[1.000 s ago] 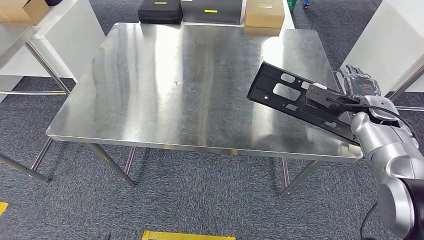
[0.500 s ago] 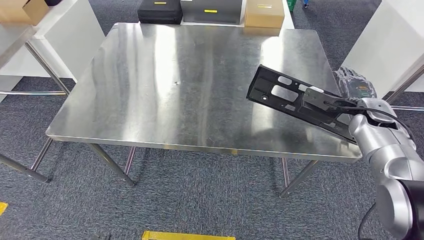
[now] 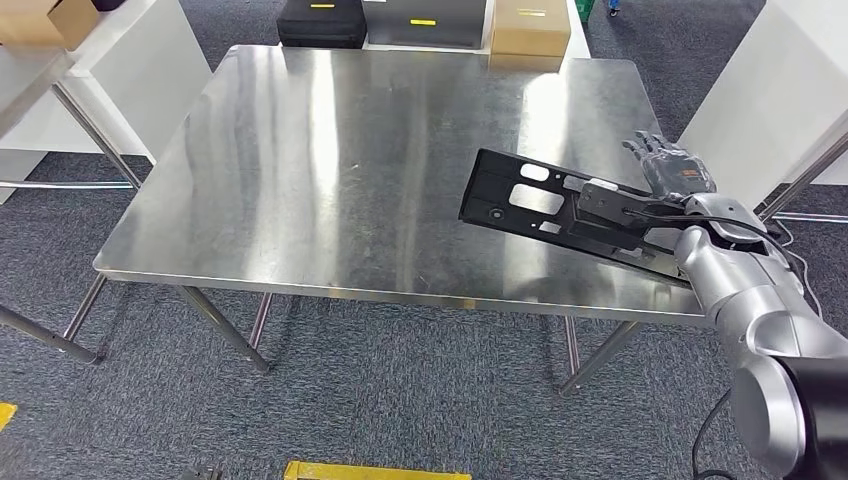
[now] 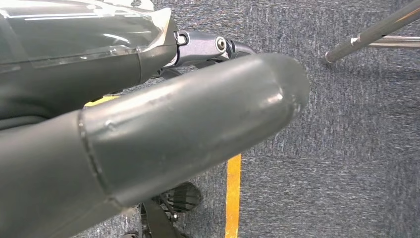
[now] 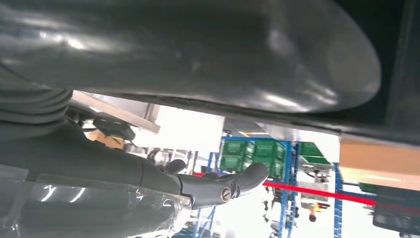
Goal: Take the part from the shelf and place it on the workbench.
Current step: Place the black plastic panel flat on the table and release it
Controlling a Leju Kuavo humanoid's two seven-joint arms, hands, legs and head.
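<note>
The part (image 3: 520, 200) is a long black flat panel with several cut-outs. It lies low and nearly level over the right front of the steel workbench (image 3: 330, 180); I cannot tell whether it touches the top. My right hand (image 3: 672, 165) holds its right end, fingers stretched out past the panel's far edge. In the right wrist view the thick thumb (image 5: 198, 59) runs along the dark panel and the darker fingers (image 5: 218, 186) reach out apart from it. My left hand (image 4: 163, 129) hangs over grey carpet and holds nothing.
A black case (image 3: 320, 22), a grey case (image 3: 422, 20) and a cardboard box (image 3: 530, 28) stand just beyond the workbench's far edge. White furniture flanks it on the left (image 3: 130, 60) and right (image 3: 780, 80). A yellow floor line (image 4: 233, 198) runs under my left hand.
My right hand has carried the part leftward and turned it slightly at about the same height over the workbench. The hand's fingers now show more fully beyond the panel.
</note>
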